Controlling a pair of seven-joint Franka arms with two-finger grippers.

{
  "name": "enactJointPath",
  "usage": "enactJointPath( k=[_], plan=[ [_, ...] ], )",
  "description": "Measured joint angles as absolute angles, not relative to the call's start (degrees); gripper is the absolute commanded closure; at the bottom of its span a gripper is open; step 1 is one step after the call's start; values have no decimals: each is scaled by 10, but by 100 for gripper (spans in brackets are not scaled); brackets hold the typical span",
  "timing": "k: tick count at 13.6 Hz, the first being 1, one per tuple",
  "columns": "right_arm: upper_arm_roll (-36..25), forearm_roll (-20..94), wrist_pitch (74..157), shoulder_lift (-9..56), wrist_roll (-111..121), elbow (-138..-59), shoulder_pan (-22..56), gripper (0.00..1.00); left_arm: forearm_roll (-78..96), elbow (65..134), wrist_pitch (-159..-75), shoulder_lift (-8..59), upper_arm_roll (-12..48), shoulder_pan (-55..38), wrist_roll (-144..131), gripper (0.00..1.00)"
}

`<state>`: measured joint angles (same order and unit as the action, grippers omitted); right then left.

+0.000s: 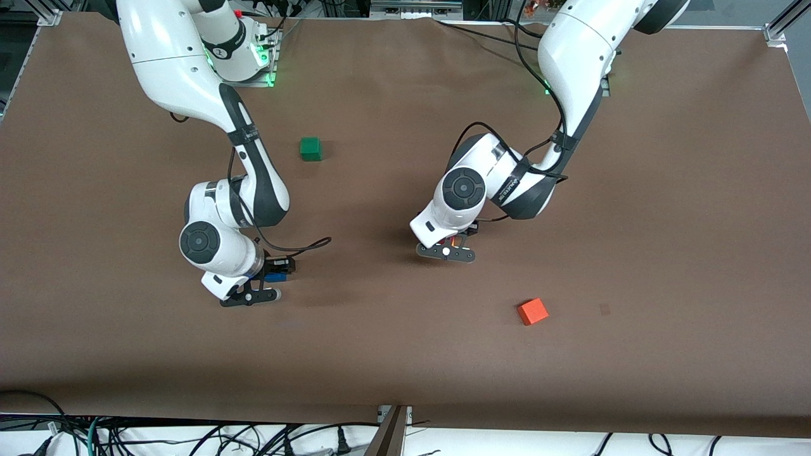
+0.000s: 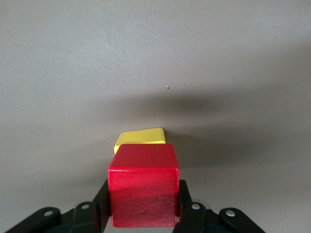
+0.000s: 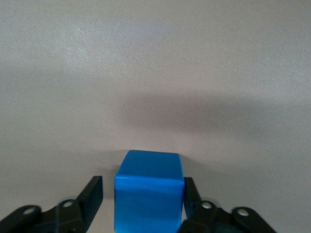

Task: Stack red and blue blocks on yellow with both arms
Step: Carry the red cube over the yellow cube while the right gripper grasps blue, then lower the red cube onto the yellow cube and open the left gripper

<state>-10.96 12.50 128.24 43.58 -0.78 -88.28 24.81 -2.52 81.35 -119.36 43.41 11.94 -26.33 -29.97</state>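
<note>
Starting at the right arm's end of the brown tabletop point(image 1: 393, 354), the right tool point(image 3: 144, 187) is down low with its two black fingers either side of the small royal-blue matte cube point(image 3: 148, 199). That cube sits on the tabletop, nearer the front camera than the small green cube point(image 1: 310, 149). One finger looks to be against the blue face. A sliver of tabletop shows between the other finger and the cube, so I'd call this tool released, not yet clamped.

Toward the middle of the tabletop, the left tool point(image 2: 143, 189) is clenched on the small deep-red matte cube point(image 2: 143, 184), a finger pressed to each side. The small bright-yellow matte cube point(image 2: 141, 137) peeks out from under the red one, its edges turned a little against the red cube's. I can't tell whether the two are touching. The lighter orange cube point(image 1: 533, 311) lies apart, toward the left arm's end and nearer the front camera, and plays no part.

To my eye the step in hand is setting red on yellow while the other arm takes up blue. Next, the left tool needs the red cube squared over the yellow one and seated before it lets go. The right tool needs a firm squeeze, then a straight lift, and should wait until the left arm is out of the way
</note>
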Motion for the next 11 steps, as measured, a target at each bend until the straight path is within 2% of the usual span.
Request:
enactJointPath(
  k=[1,2,7,11],
  plan=[
    [-110,131,1282,436,-8,-882,247,69,-25,813,-1194,434,119,-263,-300,100],
    [-110,139,1282,436,-8,-880,247,71,-25,813,-1195,434,118,-263,-300,100],
    [-111,147,1241,431,-8,-846,242,71,-25,815,-1196,433,118,-263,-301,100],
    [-111,148,1190,402,-8,-825,242,71,-25,828,-1196,426,118,-263,-307,100]
  ],
)
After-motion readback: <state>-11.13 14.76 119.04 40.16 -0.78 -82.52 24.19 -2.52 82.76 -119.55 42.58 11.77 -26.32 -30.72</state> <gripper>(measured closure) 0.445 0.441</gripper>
